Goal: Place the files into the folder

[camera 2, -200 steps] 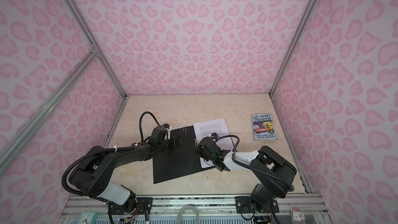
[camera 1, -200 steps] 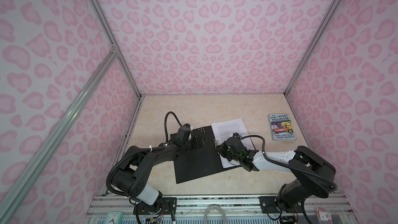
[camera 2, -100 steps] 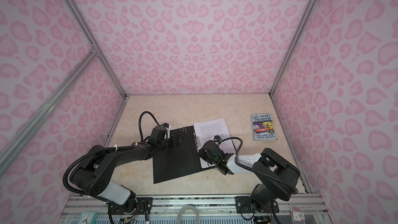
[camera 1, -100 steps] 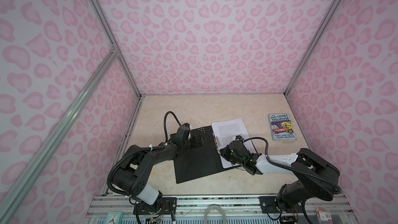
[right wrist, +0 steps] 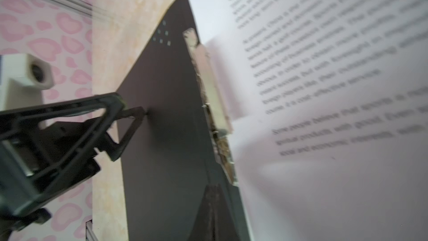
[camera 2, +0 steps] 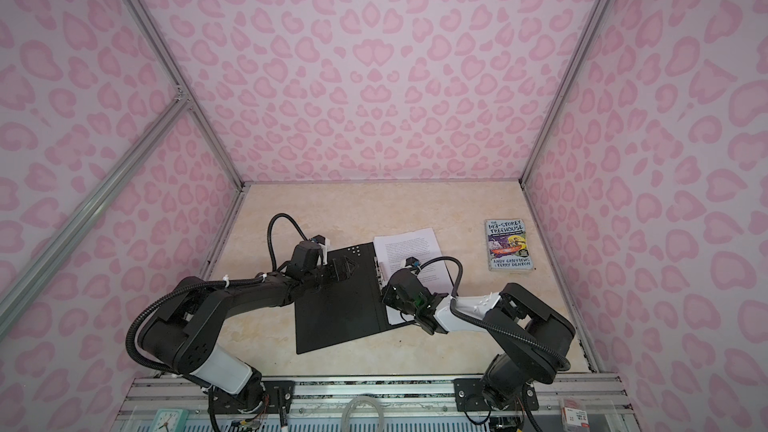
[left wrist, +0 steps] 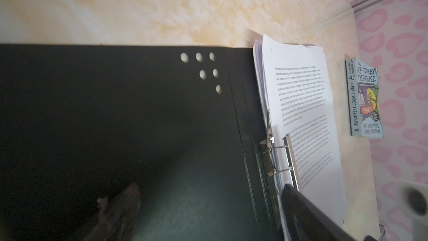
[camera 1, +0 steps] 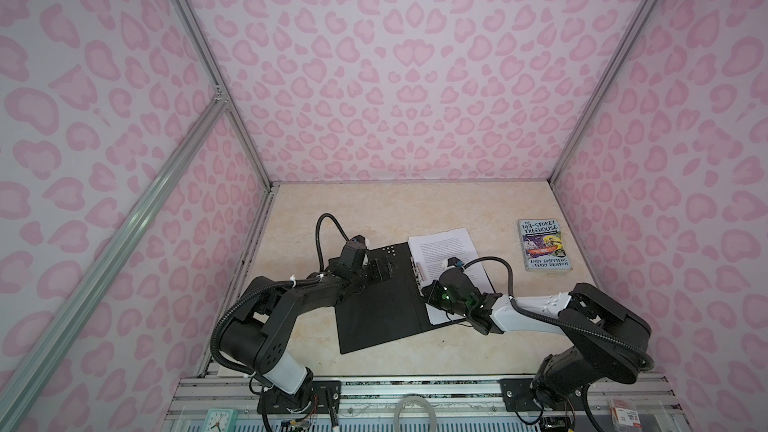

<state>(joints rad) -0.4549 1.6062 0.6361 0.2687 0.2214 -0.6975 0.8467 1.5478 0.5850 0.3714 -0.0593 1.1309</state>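
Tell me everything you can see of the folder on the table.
The folder lies open and flat on the marbled table, thin, matte black inside, slightly skewed. Six small pale dots mark the far corner of its left leaf. A metal clip runs beside the spine. The files cover its right leaf, their edge under the clip's bar. The left gripper, jaws open, appears to press one fingertip on the left leaf.

Matt black folder (camera 1: pixel 374 305) (shiny metal clip (right wrist: pixel 207 73)), smooth paper files (camera 1: pixel 440 247).
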